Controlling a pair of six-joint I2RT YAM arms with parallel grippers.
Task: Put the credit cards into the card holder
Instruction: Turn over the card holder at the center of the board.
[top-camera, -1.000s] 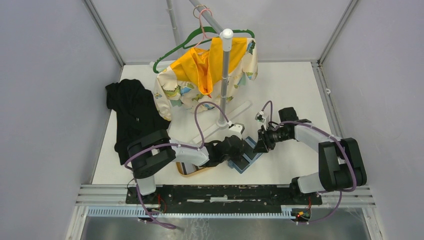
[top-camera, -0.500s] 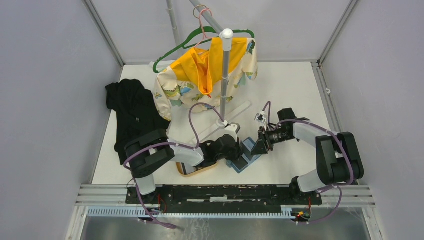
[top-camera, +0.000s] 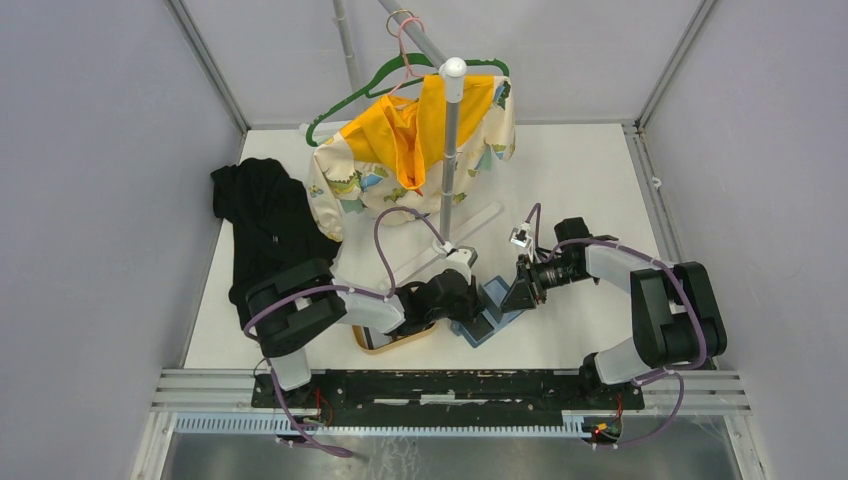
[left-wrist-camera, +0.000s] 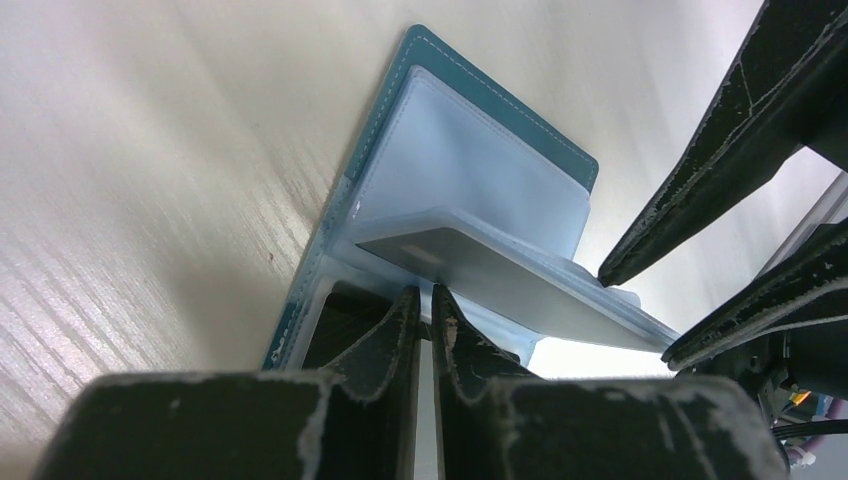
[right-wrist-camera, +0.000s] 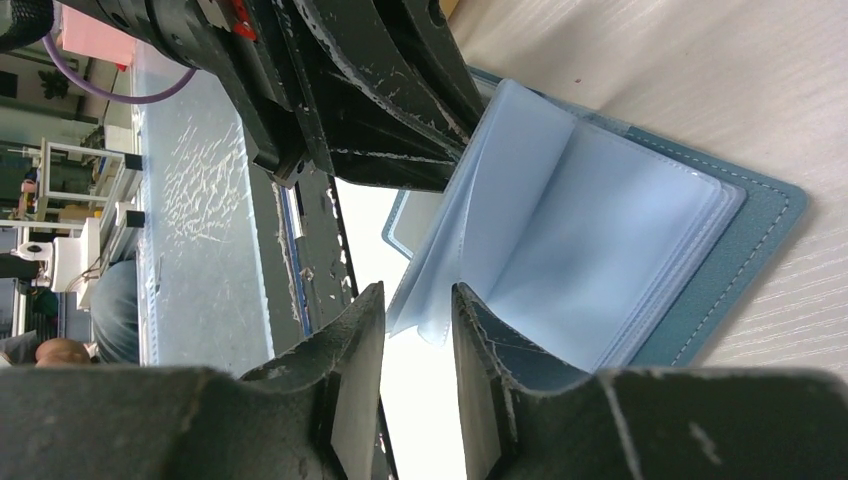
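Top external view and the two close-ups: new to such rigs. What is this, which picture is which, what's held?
Two robot arms, left arm and right arm, are bolted at the near edge of a table. The wide picture looks down from above; each close-up comes from a wrist camera. There are a black garment, a printed garment on a rack, a tan tray and the open card holder. The left arm's fingers, nearly closed, sit at a pale sleeve holding a grey card; whether they pinch is unclear. The right arm's fingers stand apart around the sleeves' edge.
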